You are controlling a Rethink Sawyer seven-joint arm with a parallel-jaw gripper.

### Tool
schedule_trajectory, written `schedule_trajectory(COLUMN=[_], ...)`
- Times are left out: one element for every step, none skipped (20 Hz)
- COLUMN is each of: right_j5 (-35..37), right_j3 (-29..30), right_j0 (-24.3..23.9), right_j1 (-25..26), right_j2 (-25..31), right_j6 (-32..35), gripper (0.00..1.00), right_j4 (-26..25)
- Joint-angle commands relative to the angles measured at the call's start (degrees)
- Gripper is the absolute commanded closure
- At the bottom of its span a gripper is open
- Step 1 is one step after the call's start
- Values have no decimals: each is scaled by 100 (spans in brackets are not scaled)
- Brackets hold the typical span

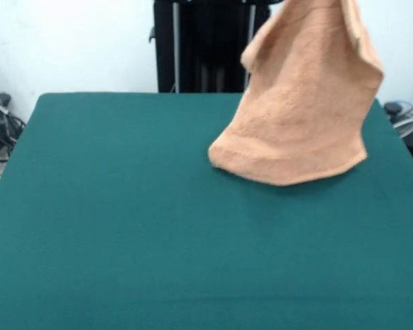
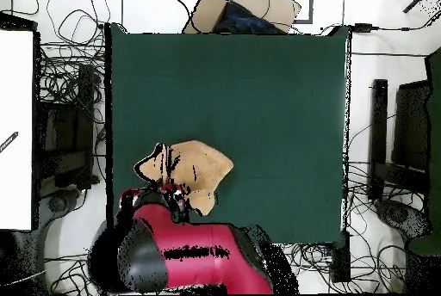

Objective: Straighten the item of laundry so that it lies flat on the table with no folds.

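Observation:
The peach-orange towel (image 1: 303, 110) hangs in the air over the far right part of the dark green table (image 1: 124, 220). Its top runs out of the picture's upper edge and its lower hem is at or just above the tabletop. It hangs bunched, with vertical folds. In the overhead view the towel (image 2: 200, 168) shows near the table's (image 2: 258, 95) lower left, close to the robot's edge. My gripper (image 2: 170, 191) is at the end of the red arm (image 2: 198, 258), right at the towel's edge and shut on it. The front view does not show the gripper.
The black pedestal (image 1: 206, 45) stands behind the table's far edge. In the overhead view a cardboard box (image 2: 245, 9) sits beyond the table's top edge, with cables (image 2: 65, 77) and dark equipment (image 2: 405, 138) along both sides.

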Motion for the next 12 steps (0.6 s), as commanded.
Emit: schedule_trajectory(right_j5=[16,-68,-152,-171,-189,-139,-88,34,216,454,693,1002], right_j3=[775,805,843,851,858,812,765,696,599,548,498,463], right_j0=[403,408,409,420,431,440,449,457,465,464,463,469], right_j1=[-225,-178,-129,-104,-79,-52,-25,-25,-69,-185,-301,-493], right_j2=[-710,-740,-758,-778,-798,-817,-836,-857,-878,-907,-937,-1005], right_j6=[1668,1618,1554,1505,1457,1431,1405,1380,1350,1283,1216,1123], gripper=[100,100,100,100,100,100,100,100,100,100,100,100], right_j4=[125,155,204,231,258,258,258,267,245,271,298,327])
